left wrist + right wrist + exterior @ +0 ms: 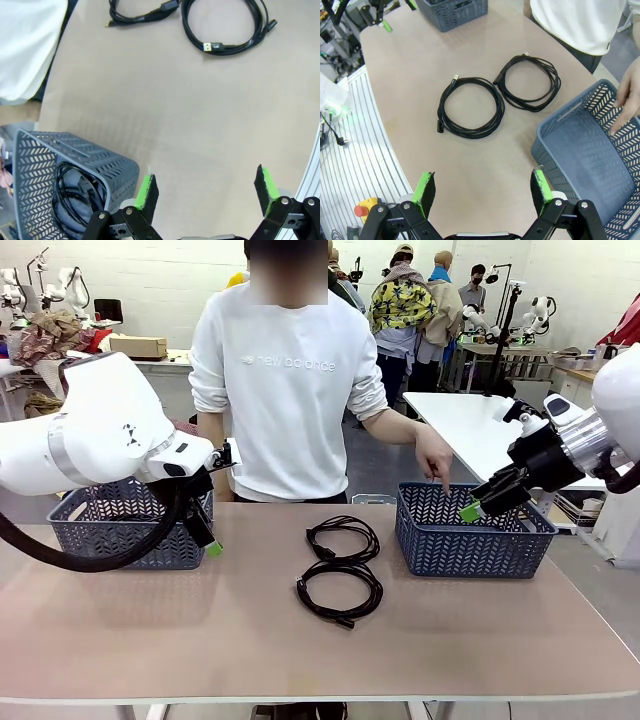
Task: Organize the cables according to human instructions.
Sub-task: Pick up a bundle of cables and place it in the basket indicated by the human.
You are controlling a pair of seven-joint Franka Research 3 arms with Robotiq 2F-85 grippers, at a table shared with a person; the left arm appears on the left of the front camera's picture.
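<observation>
Two black coiled cables lie mid-table: the far cable [345, 521] [145, 17] [555, 82] and the near cable [340, 618] [225, 50] [443, 107]. Another coiled cable [67, 200] rests inside the left grey basket [120, 540] [115, 167]. My left gripper [207, 537] [205, 190] hangs open just right of that basket, above bare table. Near the right basket [470, 545] [555, 125], my right gripper [474, 506] [482, 187] is open and holds nothing. The person's hand [436, 462] [626, 102] points a finger into the right basket.
The person stands at the far edge between the two baskets. No cable shows in the part of the right basket that I see. Bare tabletop surrounds the two coils toward the near edge. A white table stands behind on the right.
</observation>
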